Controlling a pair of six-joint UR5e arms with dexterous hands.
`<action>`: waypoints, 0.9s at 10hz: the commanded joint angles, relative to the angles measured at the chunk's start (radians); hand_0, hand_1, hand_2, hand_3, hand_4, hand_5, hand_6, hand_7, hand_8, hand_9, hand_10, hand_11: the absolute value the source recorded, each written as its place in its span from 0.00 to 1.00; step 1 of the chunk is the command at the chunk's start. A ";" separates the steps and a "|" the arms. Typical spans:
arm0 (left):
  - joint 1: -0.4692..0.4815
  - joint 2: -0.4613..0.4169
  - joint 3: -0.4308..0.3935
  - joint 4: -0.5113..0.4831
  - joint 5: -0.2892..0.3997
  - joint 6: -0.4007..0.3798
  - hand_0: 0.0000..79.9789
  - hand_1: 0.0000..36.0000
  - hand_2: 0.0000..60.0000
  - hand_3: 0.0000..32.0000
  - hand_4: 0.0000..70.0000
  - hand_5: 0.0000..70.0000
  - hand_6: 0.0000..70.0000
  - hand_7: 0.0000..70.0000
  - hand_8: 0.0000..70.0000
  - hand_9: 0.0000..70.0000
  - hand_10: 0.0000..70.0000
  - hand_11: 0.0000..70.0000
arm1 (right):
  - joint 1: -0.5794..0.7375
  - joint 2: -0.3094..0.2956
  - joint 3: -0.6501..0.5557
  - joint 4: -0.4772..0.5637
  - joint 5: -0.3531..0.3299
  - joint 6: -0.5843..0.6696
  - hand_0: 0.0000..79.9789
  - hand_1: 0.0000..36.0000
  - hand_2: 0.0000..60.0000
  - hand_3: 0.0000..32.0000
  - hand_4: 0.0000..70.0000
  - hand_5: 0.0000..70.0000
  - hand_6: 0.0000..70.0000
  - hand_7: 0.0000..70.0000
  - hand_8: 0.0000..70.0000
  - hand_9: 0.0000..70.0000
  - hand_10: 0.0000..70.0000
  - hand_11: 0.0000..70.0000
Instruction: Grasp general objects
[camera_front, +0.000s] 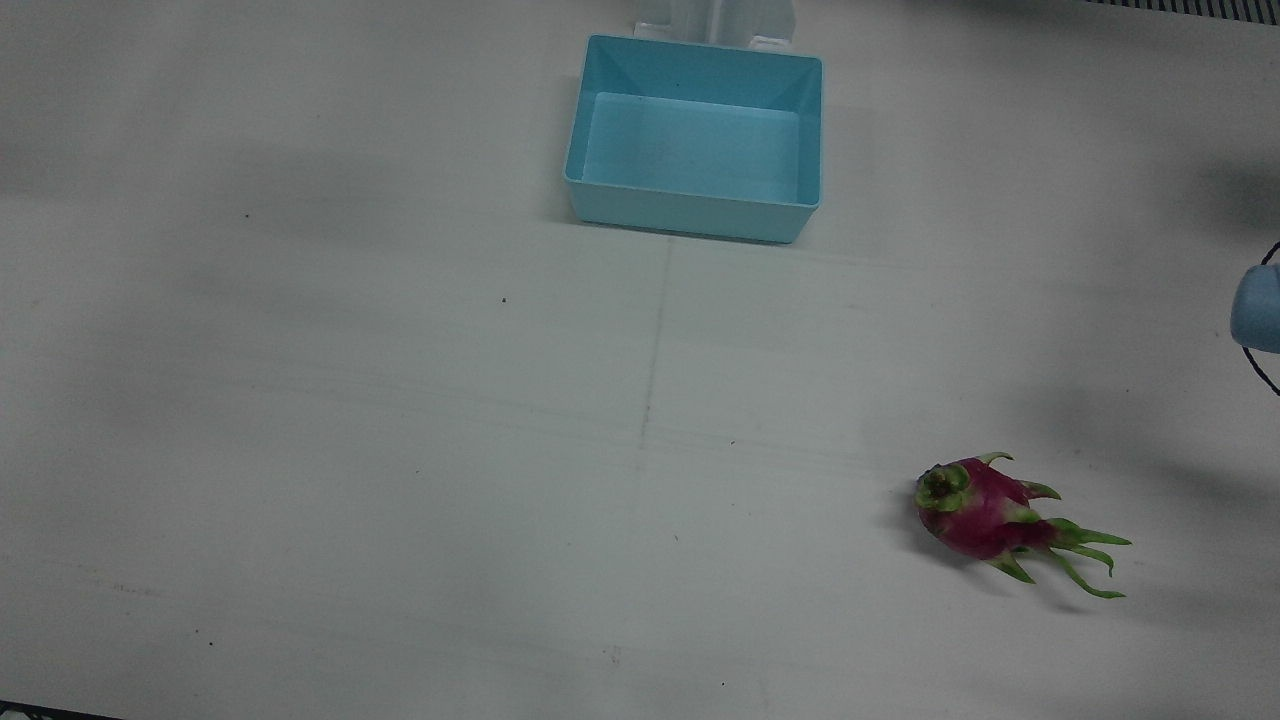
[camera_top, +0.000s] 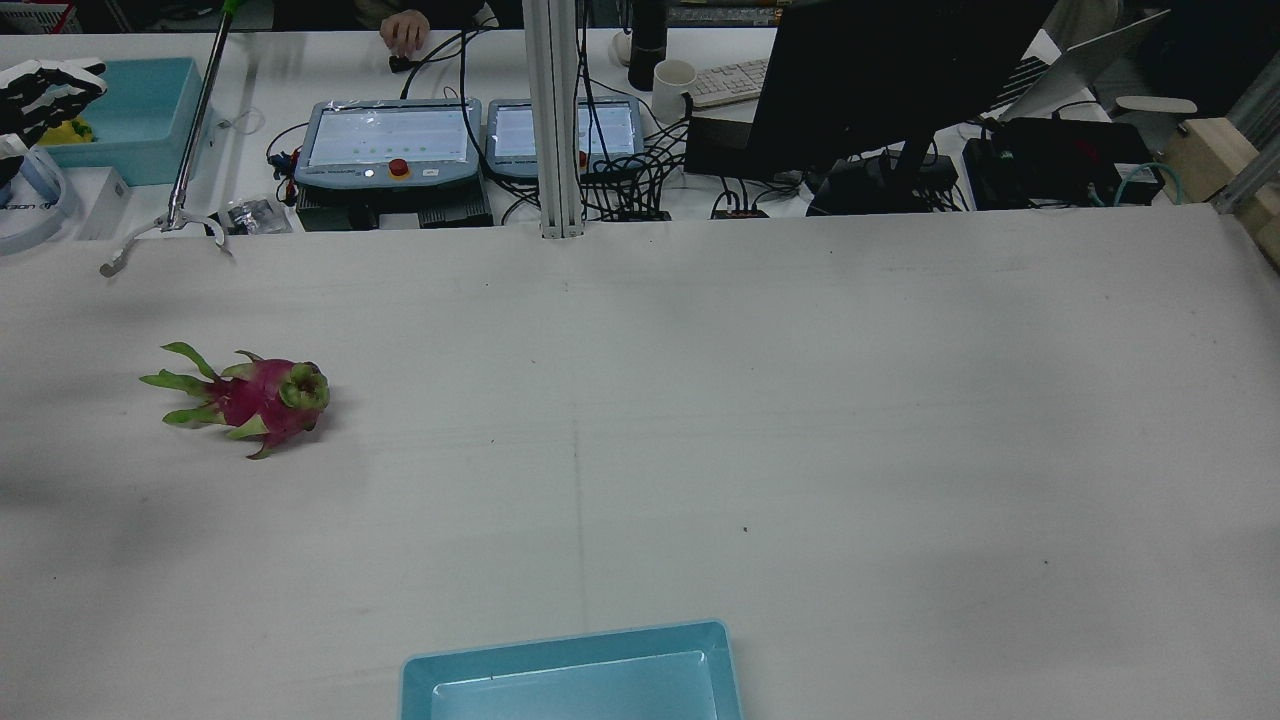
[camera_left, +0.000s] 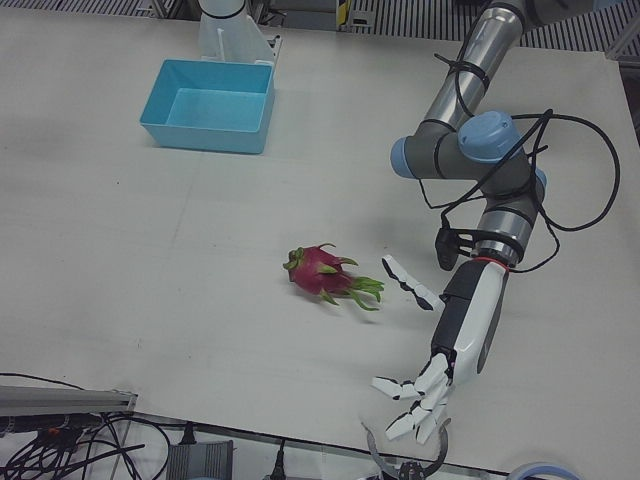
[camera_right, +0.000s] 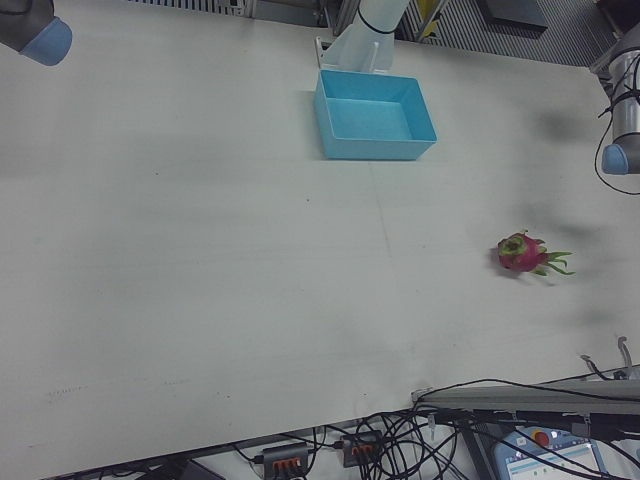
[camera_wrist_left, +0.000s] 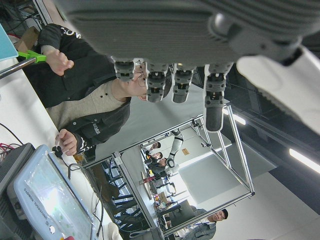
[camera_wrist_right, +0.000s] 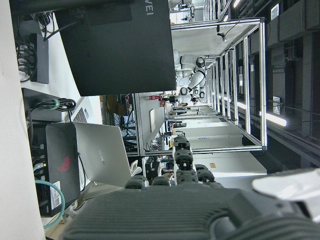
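Fingers spread and empty, the left hand (camera_left: 432, 375) hovers at lower right near the dragon fruit (camera_left: 322, 273), best grasped around its body, not its leaves.

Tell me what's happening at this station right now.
Nothing is held yet. A dragon fruit lies on its side on the white table, apart from the empty blue bin. The left hand hangs open beside the fruit near the table's front edge, fingers spread. The right hand shows only in its own camera.
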 joint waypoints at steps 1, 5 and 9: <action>0.002 0.000 -0.006 -0.001 0.001 0.000 0.49 0.00 0.00 0.25 0.10 0.55 0.13 0.24 0.26 0.12 0.07 0.09 | 0.000 0.000 0.001 0.000 0.000 -0.002 0.00 0.00 0.00 0.00 0.00 0.00 0.00 0.00 0.00 0.00 0.00 0.00; 0.010 -0.005 -0.103 0.056 0.009 0.014 0.53 0.02 0.00 0.36 0.10 0.56 0.13 0.26 0.26 0.13 0.09 0.12 | 0.000 0.000 0.004 -0.001 0.002 -0.004 0.00 0.00 0.00 0.00 0.00 0.00 0.00 0.00 0.00 0.00 0.00 0.00; 0.055 0.075 -0.337 0.287 0.007 0.320 0.59 0.19 0.00 0.59 0.12 0.53 0.11 0.24 0.24 0.10 0.09 0.14 | 0.002 0.000 0.011 -0.001 0.000 -0.005 0.00 0.00 0.00 0.00 0.00 0.00 0.00 0.00 0.00 0.00 0.00 0.00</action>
